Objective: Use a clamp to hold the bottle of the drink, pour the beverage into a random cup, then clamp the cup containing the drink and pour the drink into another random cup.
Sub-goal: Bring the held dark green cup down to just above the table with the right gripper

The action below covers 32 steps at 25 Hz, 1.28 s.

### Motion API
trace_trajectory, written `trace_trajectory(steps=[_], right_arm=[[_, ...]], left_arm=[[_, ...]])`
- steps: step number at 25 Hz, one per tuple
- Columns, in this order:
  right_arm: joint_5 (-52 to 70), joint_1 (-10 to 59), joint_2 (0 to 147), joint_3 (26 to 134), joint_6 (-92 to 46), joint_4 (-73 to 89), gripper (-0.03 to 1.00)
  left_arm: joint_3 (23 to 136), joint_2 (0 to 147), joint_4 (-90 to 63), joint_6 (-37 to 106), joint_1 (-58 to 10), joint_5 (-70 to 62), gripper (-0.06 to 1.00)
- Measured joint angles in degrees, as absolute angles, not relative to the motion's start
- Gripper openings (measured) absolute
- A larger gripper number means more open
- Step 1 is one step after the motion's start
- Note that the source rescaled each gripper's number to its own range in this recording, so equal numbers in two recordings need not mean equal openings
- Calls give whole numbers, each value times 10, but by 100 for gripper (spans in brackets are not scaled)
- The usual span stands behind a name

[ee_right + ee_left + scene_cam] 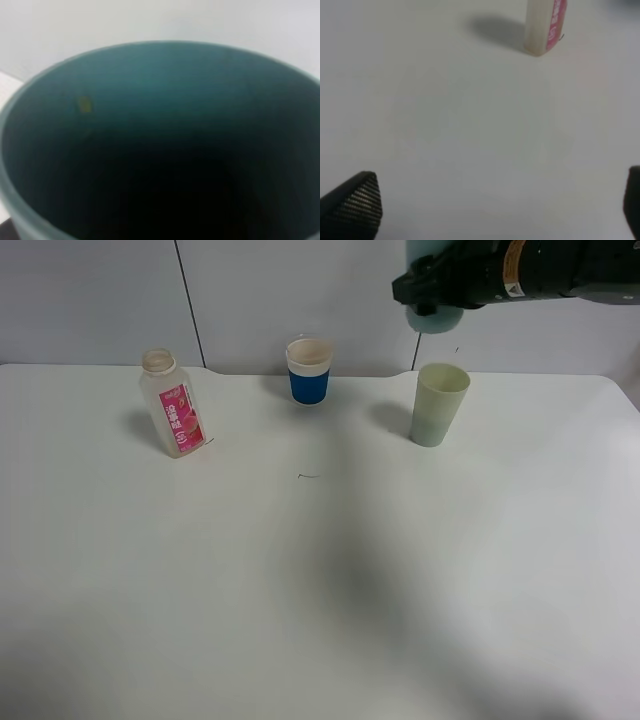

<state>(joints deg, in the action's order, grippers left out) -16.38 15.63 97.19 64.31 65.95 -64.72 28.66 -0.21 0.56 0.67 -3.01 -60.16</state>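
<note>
Teal tumbler held aloft over the pale green tumbler
High view: right pincer clamps it; a skewed tip could spill onto the desk. Left wrist: left pincer wide, empty, bottle well apart. Right wrist: teal interior dark, beverage unseen

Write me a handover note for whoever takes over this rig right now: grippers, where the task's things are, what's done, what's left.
Left gripper: open, empty, high over the table, short of the bottle.
Right gripper: shut on the teal cup, raised above the pale green cup; the wrist view looks into the teal cup.
Bottle stands uncapped at the left. Blue cup stands at the back, untouched.
Done: teal cup picked up and carried over.
Unclear: whether any drink is left in it.
Left: finish the pour if needed, set the teal cup down.
</note>
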Motion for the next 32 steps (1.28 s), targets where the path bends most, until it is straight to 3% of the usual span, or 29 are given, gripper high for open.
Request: trace_trajectory(steps=[7, 16, 24, 32], right_arm=[[-256, 200, 972, 643, 560, -540, 0], [-237, 287, 1020, 674, 370, -405, 0], [-216, 332, 1125, 755, 357, -390, 0], [-215, 342, 1196, 762, 357, -399, 0]], left_arm=[[287, -2, 6, 7, -30, -602, 93], [287, -2, 6, 7, -30, -602, 93], [287, -2, 6, 7, -30, -602, 93], [287, -2, 6, 7, -30, -602, 93]])
